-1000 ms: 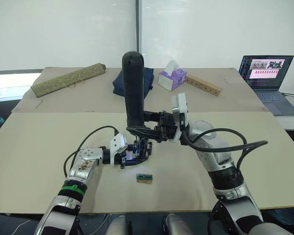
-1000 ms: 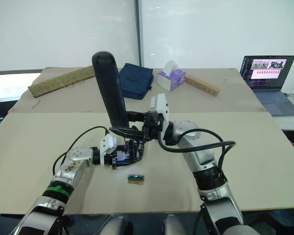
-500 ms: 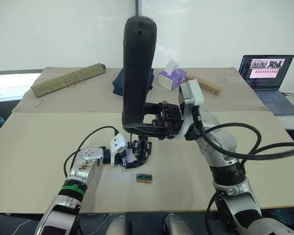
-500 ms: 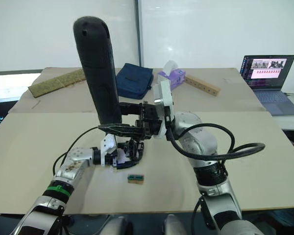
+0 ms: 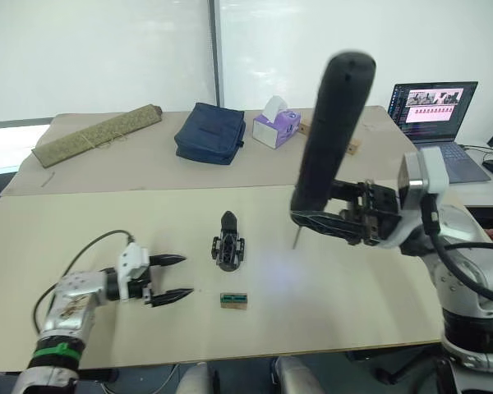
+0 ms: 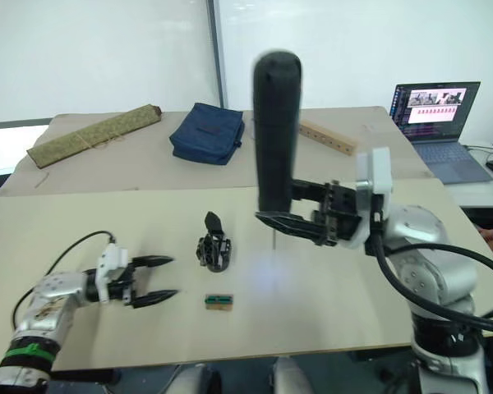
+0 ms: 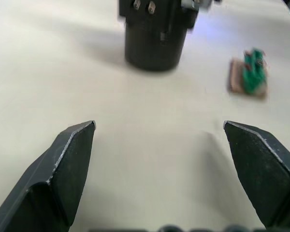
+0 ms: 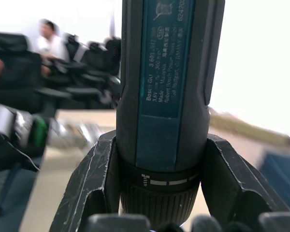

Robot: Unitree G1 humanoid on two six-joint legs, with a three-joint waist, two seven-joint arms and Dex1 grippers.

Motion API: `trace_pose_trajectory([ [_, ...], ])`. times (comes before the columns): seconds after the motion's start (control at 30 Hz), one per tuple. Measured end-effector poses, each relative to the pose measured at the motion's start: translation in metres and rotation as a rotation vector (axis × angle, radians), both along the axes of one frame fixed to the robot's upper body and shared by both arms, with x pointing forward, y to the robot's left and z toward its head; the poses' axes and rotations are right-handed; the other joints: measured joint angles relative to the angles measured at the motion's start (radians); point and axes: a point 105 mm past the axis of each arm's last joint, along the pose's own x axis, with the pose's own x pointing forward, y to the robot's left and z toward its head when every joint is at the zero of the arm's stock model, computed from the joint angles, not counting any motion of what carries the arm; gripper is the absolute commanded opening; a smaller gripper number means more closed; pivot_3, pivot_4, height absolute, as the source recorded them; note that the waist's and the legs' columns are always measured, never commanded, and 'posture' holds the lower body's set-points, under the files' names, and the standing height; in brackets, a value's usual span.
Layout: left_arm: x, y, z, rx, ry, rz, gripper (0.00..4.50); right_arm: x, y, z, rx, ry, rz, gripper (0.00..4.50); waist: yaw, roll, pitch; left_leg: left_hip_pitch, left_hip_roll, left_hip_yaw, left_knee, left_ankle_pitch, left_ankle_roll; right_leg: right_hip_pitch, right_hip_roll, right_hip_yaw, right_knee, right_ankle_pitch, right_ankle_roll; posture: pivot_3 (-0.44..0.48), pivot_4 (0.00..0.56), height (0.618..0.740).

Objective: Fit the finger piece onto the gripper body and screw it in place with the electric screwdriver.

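Right gripper (image 5: 320,222) clamped on the electric screwdriver (image 5: 329,131), held near upright above the counter (image 5: 353,295), rounded end up, thin bit pointing down, clear of the surface. Gripper body (image 5: 228,246) lies alone mid-counter, left of the screwdriver, its pointed finger aimed far. Left gripper (image 5: 177,275) low at near left, fingers spread wide, nothing between them, apart from the body. Small tan-and-green block (image 5: 233,300) just near of the body. Far counter: blue bag (image 5: 209,144), tissue box (image 5: 275,127); laptop (image 5: 431,111) on a separate table to the right.
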Motion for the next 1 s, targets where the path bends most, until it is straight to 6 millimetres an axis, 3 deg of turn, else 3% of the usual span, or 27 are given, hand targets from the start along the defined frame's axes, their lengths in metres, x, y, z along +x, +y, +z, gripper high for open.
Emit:
trace_pose_trajectory([
  [0.13,-0.008,0.017,0.012,0.005,-0.085,0.020,4.48,-0.006,-0.020,-0.017,-0.005,0.045,-0.088,1.90,0.006,-0.002,0.003,0.000,-0.001,0.001,0.000,0.000,0.000,0.001,-0.002,0.001,-0.001,0.000,0.001,0.000,0.150,0.740],
  [0.3,-0.023,0.014,0.011,0.011,-0.110,-0.035,4.48,-0.012,-0.020,-0.026,-0.002,0.056,-0.110,1.90,0.004,-0.002,0.004,0.000,0.000,0.003,0.001,0.000,0.000,0.001,-0.003,0.002,-0.003,0.001,0.002,0.000,0.150,0.740],
  [0.5,-0.029,-0.029,0.020,-0.015,-0.089,-0.196,4.48,-0.027,0.035,-0.002,0.074,-0.047,0.084,1.90,0.000,-0.003,0.008,0.000,0.003,0.002,0.001,0.000,0.000,0.000,0.002,0.001,0.000,0.001,0.001,0.000,0.150,0.740],
  [0.63,-0.027,-0.058,0.015,0.019,-0.064,-0.256,4.48,-0.039,0.069,-0.004,0.106,-0.031,0.248,1.90,0.003,-0.004,0.009,0.000,0.001,0.002,0.001,0.000,0.000,0.000,0.002,0.001,-0.001,0.001,0.001,0.000,0.150,0.740],
  [0.83,-0.033,-0.092,-0.003,0.057,-0.024,-0.317,4.48,-0.031,0.097,-0.021,0.094,-0.008,0.331,1.90,0.003,-0.005,0.009,-0.001,-0.002,0.002,0.003,0.000,0.000,0.001,0.000,0.001,0.000,0.001,0.002,0.000,0.150,0.740],
  [1.0,-0.032,-0.102,-0.010,0.076,-0.034,-0.305,4.48,-0.035,0.105,-0.032,0.052,-0.047,0.388,1.90,0.008,-0.005,0.009,0.000,-0.002,0.001,0.003,0.000,0.000,0.001,0.000,0.001,0.001,0.001,0.002,0.000,0.150,0.740],
])
